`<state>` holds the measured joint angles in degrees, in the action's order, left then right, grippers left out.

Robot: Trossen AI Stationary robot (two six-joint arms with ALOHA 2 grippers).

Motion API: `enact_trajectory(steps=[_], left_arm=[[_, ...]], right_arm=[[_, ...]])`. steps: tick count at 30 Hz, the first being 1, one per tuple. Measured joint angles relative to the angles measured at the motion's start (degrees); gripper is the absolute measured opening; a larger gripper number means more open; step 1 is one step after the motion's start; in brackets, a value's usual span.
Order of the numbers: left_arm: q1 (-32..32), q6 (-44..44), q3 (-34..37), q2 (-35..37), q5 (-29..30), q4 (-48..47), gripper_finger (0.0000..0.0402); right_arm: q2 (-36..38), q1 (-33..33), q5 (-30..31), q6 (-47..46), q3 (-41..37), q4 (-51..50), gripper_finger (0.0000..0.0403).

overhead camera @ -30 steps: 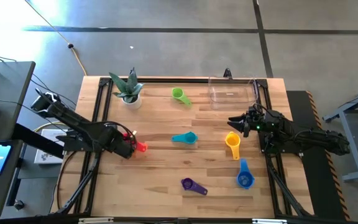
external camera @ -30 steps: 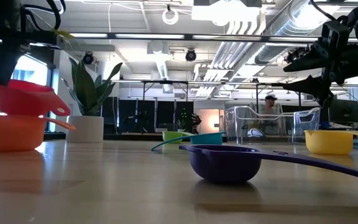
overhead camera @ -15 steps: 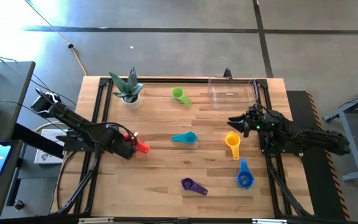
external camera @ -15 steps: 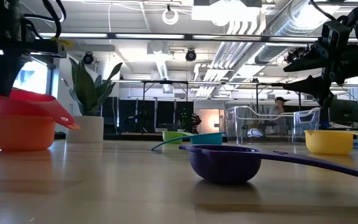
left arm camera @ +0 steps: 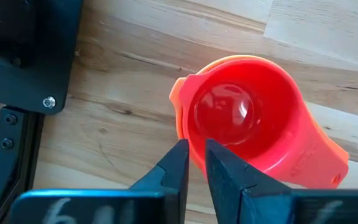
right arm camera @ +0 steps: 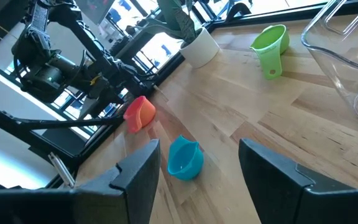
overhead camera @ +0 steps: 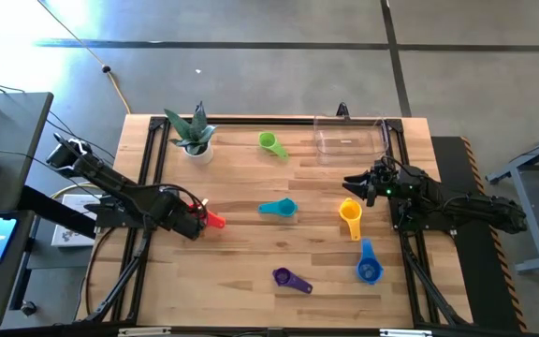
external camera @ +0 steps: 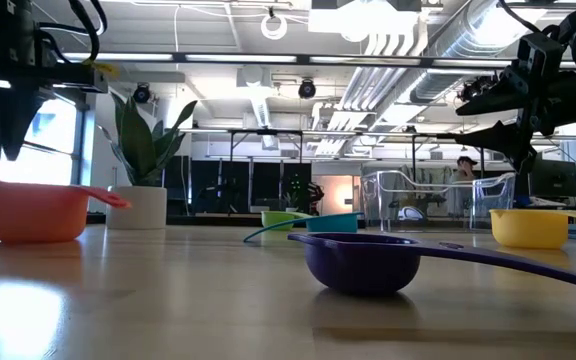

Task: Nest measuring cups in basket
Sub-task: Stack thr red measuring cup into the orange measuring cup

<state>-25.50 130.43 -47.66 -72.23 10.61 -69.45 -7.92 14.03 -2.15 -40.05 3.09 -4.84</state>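
left gripper (left arm camera: 194,163): fingers nearly together, just above the red cup (left arm camera: 244,121), nested in the orange cup (left arm camera: 180,93) at the table's left edge | right gripper (overhead camera: 352,183): jaws wide, empty, near the yellow cup (overhead camera: 349,212) | basket (overhead camera: 349,140): far right, empty

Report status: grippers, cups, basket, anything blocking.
Left gripper nearly shut, over red plastic cup nested in orange cup. Right gripper open, empty. Clear plastic basket empty. Nothing blocking.

The orange cup (left arm camera: 185,102) is mostly hidden beneath the red cup (left arm camera: 244,124).
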Motion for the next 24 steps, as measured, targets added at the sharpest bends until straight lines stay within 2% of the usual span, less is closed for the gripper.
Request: enact_trajectory(steps=[10,16,24], left_arm=[[0.0,-3.36,-0.02,1.93,-1.12,2.08,0.0078],[0.0,-6.61,-0.07,3.78,2.28,5.58,0.0076],[0.0,-19.44,-2.16,4.28,6.49,12.72,0.0076]], right_arm=[[0.0,0.01,-0.02,-0.02,0.0,0.0,0.0211],[0.03,0.0,-0.05,-2.02,0.0,1.72,0.0211],[-0.34,0.0,-0.03,-1.99,2.88,5.34,0.0211]])
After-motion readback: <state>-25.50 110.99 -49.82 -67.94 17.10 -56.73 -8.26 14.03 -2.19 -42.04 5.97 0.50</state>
